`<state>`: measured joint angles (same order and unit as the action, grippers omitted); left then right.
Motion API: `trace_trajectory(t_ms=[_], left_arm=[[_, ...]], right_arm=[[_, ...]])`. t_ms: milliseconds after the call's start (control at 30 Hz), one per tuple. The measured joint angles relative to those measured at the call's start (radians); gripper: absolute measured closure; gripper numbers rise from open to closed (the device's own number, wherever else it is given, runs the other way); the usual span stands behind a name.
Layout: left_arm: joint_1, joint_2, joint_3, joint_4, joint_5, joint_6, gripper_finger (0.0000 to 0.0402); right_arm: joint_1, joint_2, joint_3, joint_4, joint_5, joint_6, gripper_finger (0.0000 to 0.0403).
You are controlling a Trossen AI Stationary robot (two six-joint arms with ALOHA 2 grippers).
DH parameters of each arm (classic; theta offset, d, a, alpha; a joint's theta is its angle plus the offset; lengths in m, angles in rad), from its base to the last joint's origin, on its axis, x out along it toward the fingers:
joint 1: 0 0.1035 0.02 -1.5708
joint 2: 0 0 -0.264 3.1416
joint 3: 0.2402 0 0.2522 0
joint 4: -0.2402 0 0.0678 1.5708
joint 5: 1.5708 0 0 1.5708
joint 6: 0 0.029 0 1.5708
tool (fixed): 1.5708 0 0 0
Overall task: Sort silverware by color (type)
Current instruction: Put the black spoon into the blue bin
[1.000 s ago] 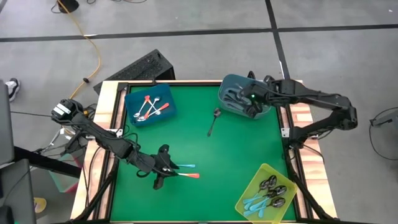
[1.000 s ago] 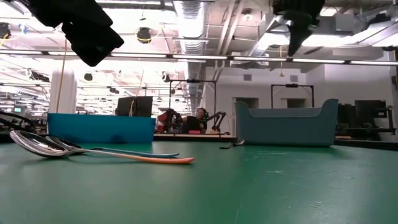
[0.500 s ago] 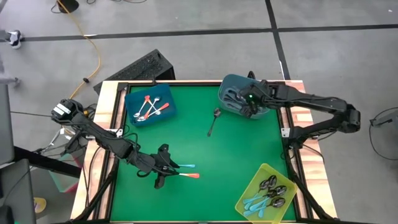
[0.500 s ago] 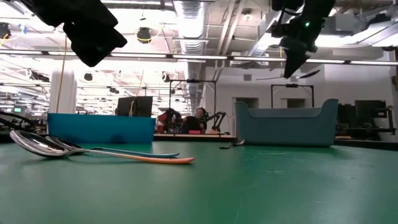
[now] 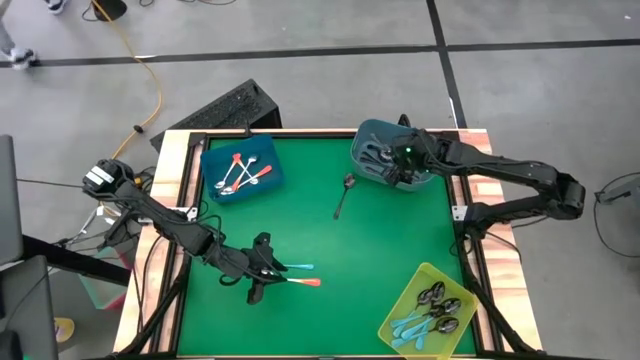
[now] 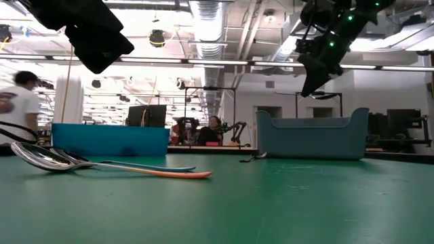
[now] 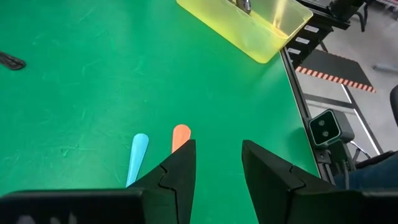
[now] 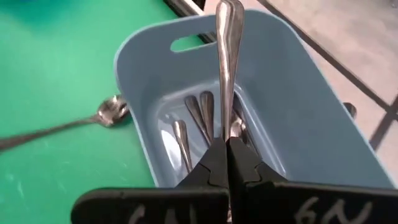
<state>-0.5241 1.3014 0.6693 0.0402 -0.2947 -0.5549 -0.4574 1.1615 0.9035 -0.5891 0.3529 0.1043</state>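
Right gripper [image 8: 225, 163], at 1 o'clock on the green table [image 5: 380, 250], hangs above the grey-blue bin [image 5: 372, 145], jaws clamped on a plain metal spoon [image 8: 226, 59]. Left gripper [image 7: 216, 163], at 7 o'clock, hovers with jaws parted and empty over an orange-handled spoon [image 5: 303, 282] and a blue-handled spoon [image 5: 298, 267]. Another metal spoon [image 5: 342, 197] lies near centre. Orange spoons fill the blue bin [image 5: 268, 172] at 11 o'clock; blue spoons fill the yellow bin [image 5: 400, 304] at 5 o'clock.
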Motion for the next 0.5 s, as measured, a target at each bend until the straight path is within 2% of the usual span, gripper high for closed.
trace_trajectory(t_ms=[267,500], left_arm=[[-0.001,0.0,0.0,-0.007,-0.004,0.004,0.0288],[-0.001,0.0,0.0,-0.008,-0.028,0.008,0.0287]], right_arm=[[-0.078,-0.072,-0.125,0.16,-0.073,-0.006,0.0401],[-0.133,-0.066,-0.225,0.219,-0.155,-0.003,0.0401]])
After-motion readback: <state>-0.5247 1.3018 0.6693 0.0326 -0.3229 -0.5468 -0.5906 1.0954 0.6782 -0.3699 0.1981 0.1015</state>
